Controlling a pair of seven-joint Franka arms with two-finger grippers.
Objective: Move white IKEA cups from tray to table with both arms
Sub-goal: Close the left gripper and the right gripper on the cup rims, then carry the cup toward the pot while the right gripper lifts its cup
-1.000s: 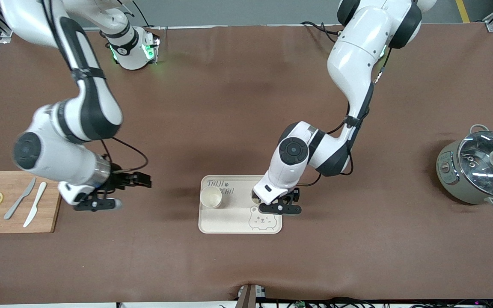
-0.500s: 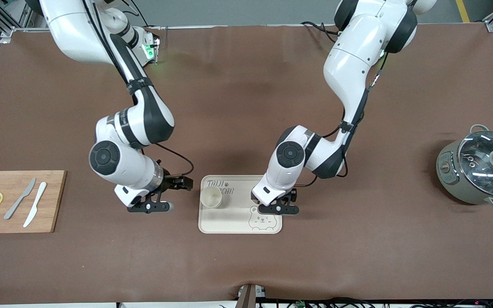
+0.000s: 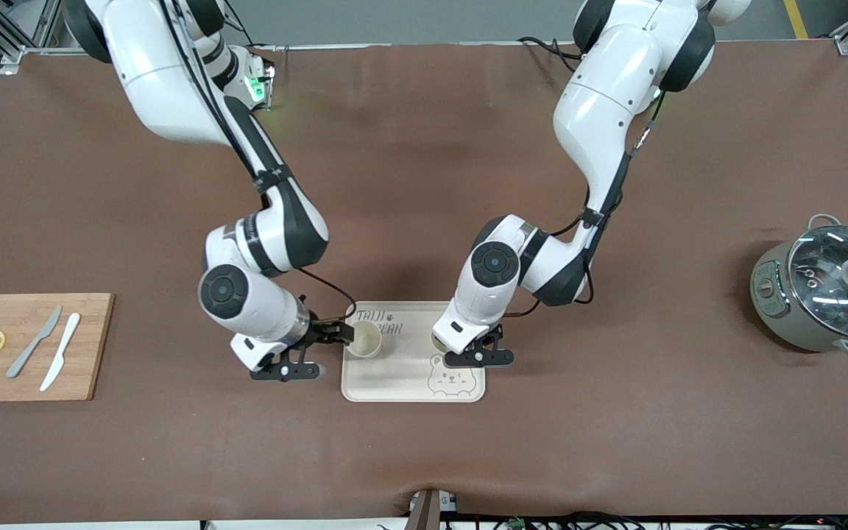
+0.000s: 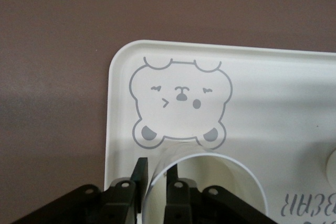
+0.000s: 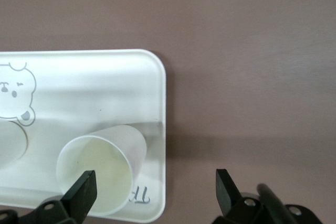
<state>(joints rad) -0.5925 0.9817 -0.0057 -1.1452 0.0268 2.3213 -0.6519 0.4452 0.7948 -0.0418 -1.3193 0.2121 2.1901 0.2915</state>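
Observation:
The bear-printed tray (image 3: 413,375) lies at the table's middle. One white cup (image 3: 365,340) stands on it at the end toward the right arm. My right gripper (image 3: 330,342) is open at that tray edge. In the right wrist view its jaws (image 5: 155,187) straddle the tray rim, one finger over that cup (image 5: 100,177) and one over the table. My left gripper (image 3: 447,347) is closing on the rim of the second white cup (image 3: 436,340) over the tray's other end. In the left wrist view (image 4: 156,174) one finger is inside this cup (image 4: 210,187) and one outside, next to the bear print (image 4: 180,103).
A wooden cutting board (image 3: 26,346) with two knives and lemon slices lies at the right arm's end of the table. A grey pot with a glass lid (image 3: 825,291) stands at the left arm's end. Brown cloth covers the table.
My right arm has swung from beside the cutting board across to the tray, gripper open at the cup. My left gripper has shifted slightly over the tray, now closing on its cup.

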